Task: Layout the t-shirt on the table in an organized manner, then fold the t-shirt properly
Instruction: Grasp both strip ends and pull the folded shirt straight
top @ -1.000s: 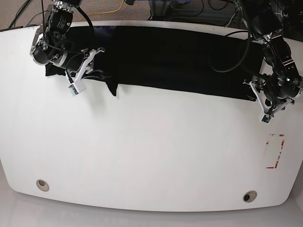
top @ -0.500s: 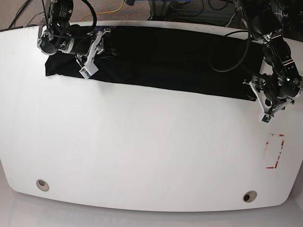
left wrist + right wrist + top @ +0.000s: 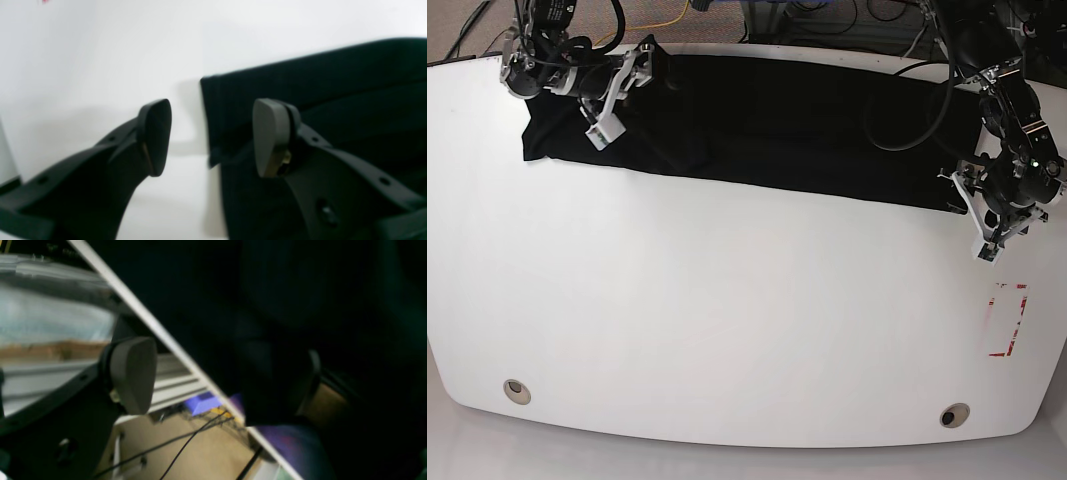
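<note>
In the base view, the t-shirt (image 3: pixel 787 125) is lying as a long black band along the far edge of the white worktop (image 3: pixel 727 320), stretching from the far left corner across to the right side. The right hand (image 3: pixel 632 75) is hovering over the cloth at the far left, close to the far edge. The left hand (image 3: pixel 987 215) is sitting at the right end of the band, by its near corner. A red tape rectangle (image 3: pixel 1009 320) is showing near the right edge, nearer than that hand, and two round metal grommet holes (image 3: pixel 517 390) are sitting along the near edge.

In the left wrist view, the left hand (image 3: pixel 211 133) is standing with its fingers apart and nothing between them. One fingertip (image 3: pixel 156 133) is over bare white worktop (image 3: pixel 100 50); the other is over the black t-shirt (image 3: pixel 317 83), whose corner edge is running through the gap.

In the right wrist view, which is blurred, the right hand (image 3: pixel 223 380) is also spread apart. One pad (image 3: pixel 131 373) is hanging beyond the worktop's edge (image 3: pixel 166 336), with floor and cables beneath. The other finger is lost against the dark t-shirt (image 3: pixel 300 290), so I cannot tell whether cloth is touching it.
</note>
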`<state>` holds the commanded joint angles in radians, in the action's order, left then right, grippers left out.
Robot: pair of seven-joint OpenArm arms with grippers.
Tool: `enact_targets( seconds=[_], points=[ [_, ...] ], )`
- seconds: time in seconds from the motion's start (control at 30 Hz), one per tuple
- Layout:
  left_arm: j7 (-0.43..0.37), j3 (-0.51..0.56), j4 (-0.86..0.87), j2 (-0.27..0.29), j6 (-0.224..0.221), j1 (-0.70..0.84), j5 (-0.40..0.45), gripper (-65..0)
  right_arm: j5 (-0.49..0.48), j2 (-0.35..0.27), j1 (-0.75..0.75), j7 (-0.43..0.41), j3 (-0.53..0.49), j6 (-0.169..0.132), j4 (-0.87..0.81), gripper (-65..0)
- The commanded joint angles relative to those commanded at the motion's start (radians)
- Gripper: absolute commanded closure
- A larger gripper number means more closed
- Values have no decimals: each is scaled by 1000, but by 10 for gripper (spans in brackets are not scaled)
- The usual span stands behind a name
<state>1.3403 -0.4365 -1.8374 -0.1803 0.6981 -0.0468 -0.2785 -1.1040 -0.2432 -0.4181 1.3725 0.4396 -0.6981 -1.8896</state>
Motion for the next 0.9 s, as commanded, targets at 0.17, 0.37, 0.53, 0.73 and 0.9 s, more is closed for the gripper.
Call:
enact_targets(
  seconds=[0.17, 0.37, 0.53, 0.73, 0.9],
  points=[
    [-5, -5, -6, -2, 0, 69, -40, -360, 49, -3, 37, -2, 84, 0, 6, -428],
    [-118, -5, 18, -5, 0, 175, -37, -360, 167, -9, 51, -20, 133, 0, 8, -252],
    [-180, -2, 109, -23, 0, 203, -37, -360, 304, -11, 57, -106, 127, 0, 9, -225],
    [-249, 2, 232, -41, 0, 195, -37, -360, 482, -8, 63, -221, 78, 0, 63, -225],
    [-256, 23, 282, -40, 0, 155, -37, -360, 566, -15, 86, -331, 55, 0, 176, -224]
  ],
)
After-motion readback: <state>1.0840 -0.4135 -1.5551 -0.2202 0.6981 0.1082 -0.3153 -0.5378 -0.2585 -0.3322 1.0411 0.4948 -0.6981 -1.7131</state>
